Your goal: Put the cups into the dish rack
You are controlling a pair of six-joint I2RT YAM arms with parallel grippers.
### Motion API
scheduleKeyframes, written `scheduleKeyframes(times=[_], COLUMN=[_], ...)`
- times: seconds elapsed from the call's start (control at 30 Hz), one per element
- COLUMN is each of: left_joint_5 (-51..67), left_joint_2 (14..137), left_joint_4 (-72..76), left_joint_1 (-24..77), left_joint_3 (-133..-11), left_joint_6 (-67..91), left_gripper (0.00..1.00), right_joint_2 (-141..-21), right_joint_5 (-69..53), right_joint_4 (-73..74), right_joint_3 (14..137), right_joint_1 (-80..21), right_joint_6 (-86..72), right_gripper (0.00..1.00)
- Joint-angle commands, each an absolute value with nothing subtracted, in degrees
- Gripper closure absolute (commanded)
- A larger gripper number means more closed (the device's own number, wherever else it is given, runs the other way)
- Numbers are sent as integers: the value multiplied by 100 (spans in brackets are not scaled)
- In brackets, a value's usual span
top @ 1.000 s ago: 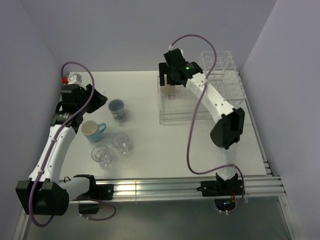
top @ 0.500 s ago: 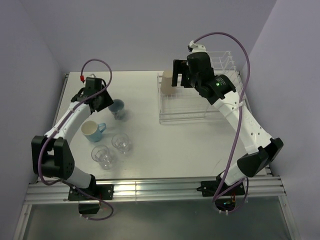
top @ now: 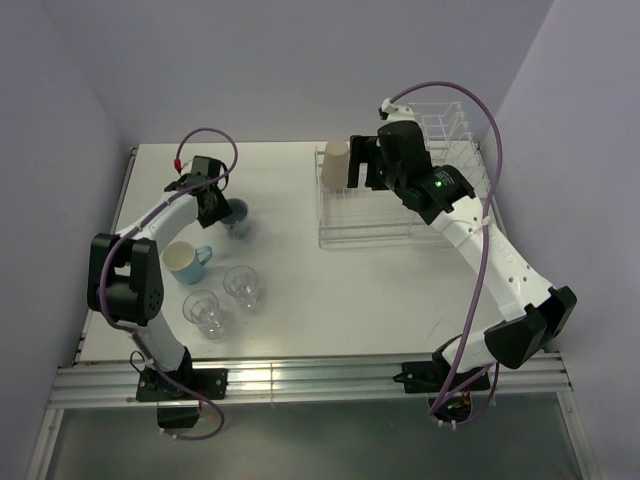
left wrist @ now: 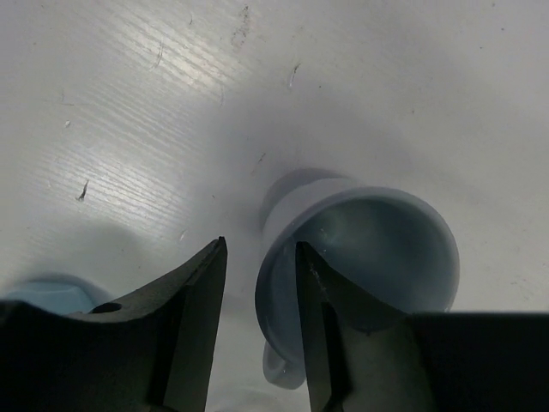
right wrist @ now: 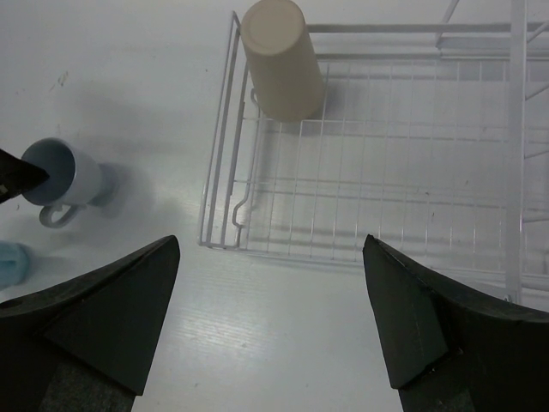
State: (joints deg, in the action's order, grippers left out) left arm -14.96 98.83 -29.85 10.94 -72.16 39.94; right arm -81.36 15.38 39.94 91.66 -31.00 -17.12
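Note:
The small light blue cup (top: pixel 235 216) stands upright at the table's left; it fills the left wrist view (left wrist: pixel 369 249) and shows in the right wrist view (right wrist: pixel 64 174). My left gripper (top: pixel 214 207) (left wrist: pixel 259 245) is narrowly open and straddles its near wall, one finger inside and one outside, with a gap left. The tan paper cup (top: pixel 337 163) (right wrist: pixel 281 60) stands upside down in the dish rack's (top: pixel 400 228) (right wrist: pixel 220 172) far left corner. My right gripper (top: pixel 357 168) (right wrist: pixel 270 245) is wide open and empty beside it. The handled mug (top: pixel 182 260) and two clear tumblers (top: pixel 243 285) (top: pixel 204 312) stand nearer.
The rack's tall plate dividers (top: pixel 440 125) rise at its far right end. Purple walls close in the table on the left, back and right. A metal rail (top: pixel 300 375) runs along the near edge.
My right gripper has risen from the tan cup and drawn back to the right, leaving it in the rack. My left gripper has swung right onto the small blue cup.

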Motion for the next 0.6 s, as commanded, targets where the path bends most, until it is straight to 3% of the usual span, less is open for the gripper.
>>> scheduleKeyframes(times=[0.0, 0.1, 0.13, 0.17, 0.4, 0.57], left_joint_5=[-1687, -1635, -1626, -1626, -1337, -310], left_joint_2=[10054, 10125, 10134, 10116, 9424, 8843], left_joint_4=[-2971, -2918, -2909, -2892, -2909, -2892], left_joint_1=[1125, 1125, 1125, 1125, 1108, 1029], left_joint_3=[-7462, -7444, -7436, -7418, -7768, -8419], left_joint_6=[4087, 4104, 4113, 4122, 3999, 3937], left_gripper=[57, 78, 92, 99, 100, 100], right_joint_2=[-7893, -7840, -7814, -7796, -7620, -7436], right_joint_5=[1582, 1573, 1573, 1582, 1573, 1258], right_joint_4=[3691, 3665, 3656, 3639, 3525, 3314], right_joint_3=[9097, 9018, 9000, 8974, 8789, 8728], right_joint_1=[-3138, -3129, -3138, -3129, -3129, -3129], right_joint_6=[-1775, -1793, -1793, -1793, -1819, -1916], right_gripper=[5, 5, 5, 5, 5, 5])
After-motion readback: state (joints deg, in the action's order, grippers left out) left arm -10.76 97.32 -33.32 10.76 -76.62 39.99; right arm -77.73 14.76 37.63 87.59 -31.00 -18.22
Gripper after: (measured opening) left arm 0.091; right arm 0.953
